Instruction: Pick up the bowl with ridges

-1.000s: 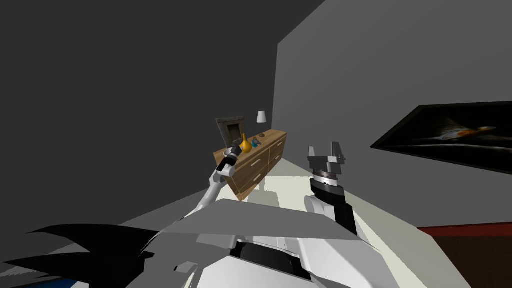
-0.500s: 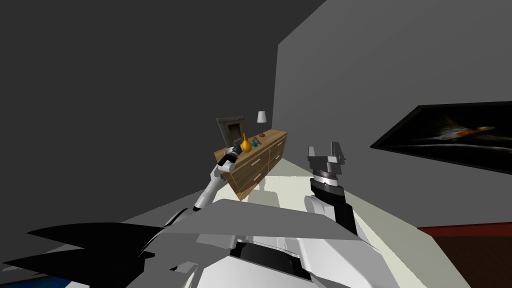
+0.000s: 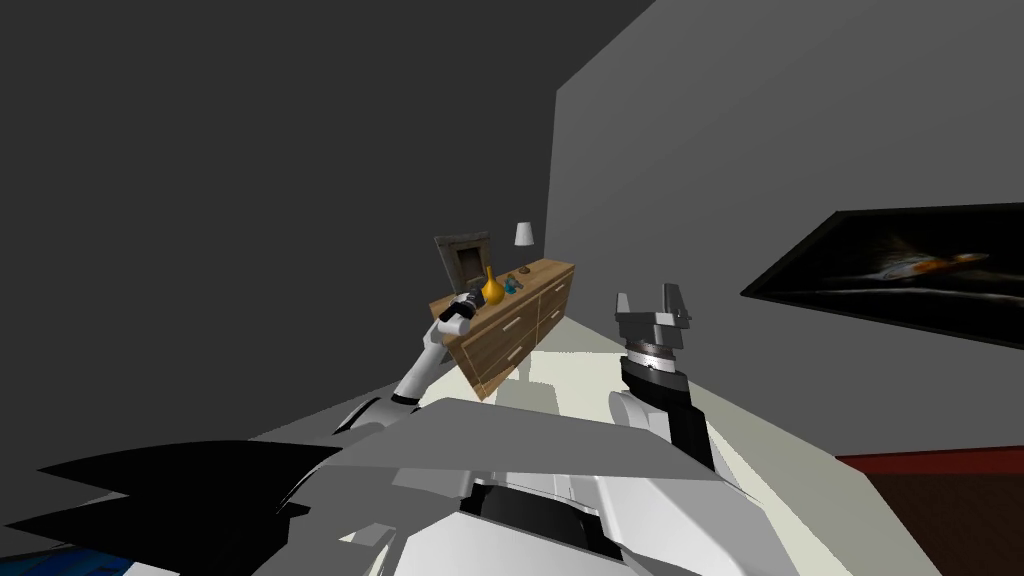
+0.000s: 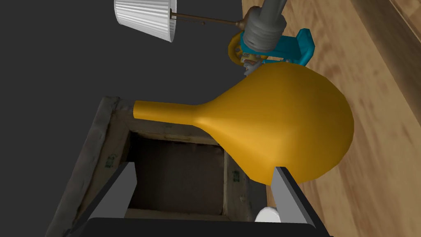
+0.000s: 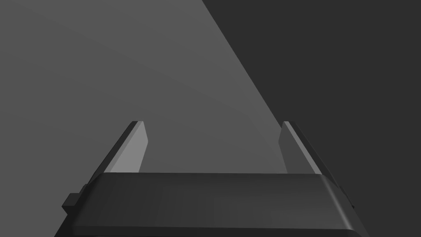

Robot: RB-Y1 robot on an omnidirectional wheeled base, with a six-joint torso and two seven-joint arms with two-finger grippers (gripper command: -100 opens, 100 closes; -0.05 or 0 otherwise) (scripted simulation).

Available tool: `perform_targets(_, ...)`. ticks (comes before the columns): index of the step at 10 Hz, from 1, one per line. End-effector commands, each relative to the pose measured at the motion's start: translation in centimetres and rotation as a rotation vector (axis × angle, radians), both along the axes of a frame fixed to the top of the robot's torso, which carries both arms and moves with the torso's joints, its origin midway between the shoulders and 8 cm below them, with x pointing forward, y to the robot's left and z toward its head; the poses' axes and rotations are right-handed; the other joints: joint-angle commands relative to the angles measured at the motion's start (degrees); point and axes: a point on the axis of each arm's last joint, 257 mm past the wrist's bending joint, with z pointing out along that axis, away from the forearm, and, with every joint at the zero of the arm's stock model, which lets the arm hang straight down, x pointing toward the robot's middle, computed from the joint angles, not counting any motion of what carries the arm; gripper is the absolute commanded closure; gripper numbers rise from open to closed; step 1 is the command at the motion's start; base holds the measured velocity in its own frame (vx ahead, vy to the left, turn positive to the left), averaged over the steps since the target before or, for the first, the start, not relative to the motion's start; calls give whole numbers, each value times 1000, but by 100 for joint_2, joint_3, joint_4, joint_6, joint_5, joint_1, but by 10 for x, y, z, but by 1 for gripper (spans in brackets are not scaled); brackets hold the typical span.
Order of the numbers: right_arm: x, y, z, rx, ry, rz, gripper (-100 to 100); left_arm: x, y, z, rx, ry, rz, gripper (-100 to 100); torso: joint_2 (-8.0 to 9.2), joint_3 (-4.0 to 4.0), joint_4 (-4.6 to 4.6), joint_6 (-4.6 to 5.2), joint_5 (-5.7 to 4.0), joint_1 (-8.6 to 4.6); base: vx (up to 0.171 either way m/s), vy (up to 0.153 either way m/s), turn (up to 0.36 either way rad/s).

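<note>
Evidently the grey ridged bowl sits on the wooden worktop at mid-frame, ahead of the released left tool but on the near side of the yellow vase, far nearer it than the released right tool.

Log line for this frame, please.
left gripper open, at yellow vase and picture frame on wooden dresser | right gripper open, raised | nothing held

Grey ridged bowl, on wooden dresser
</note>
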Motion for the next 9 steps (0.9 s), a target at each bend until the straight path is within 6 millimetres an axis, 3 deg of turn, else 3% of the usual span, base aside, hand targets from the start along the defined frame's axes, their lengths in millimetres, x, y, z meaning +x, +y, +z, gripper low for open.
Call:
perform_targets(1, 0, 0, 0, 0, 0, 0, 0, 6, 3, -7, 8, 45, 1, -100, 0, 0, 0, 0, 0, 0, -10, -6, 10)
perform_targets(6, 0, 0, 0, 0, 0, 0, 0, 23, 16, -26, 34, 182, 7, -100, 0, 0, 0, 0, 0, -1, -6, -5, 9)
perform_targets(7, 0, 0, 0, 0, 0, 0, 0, 24, 19, -38, 36, 223, 13, -100, 0, 0, 0, 0, 0, -2, -5, -9, 12)
perform_targets(8, 0, 0, 0, 0, 0, 0, 0, 31, 25, -33, 43, 242, 15, -100, -1, -1, -1, 0, 0, -2, -6, -11, 18)
perform_targets(9, 0, 0, 0, 0, 0, 0, 0, 32, 29, -44, 44, 283, 22, -100, -1, 0, 0, 0, -1, -2, -4, -8, 11)
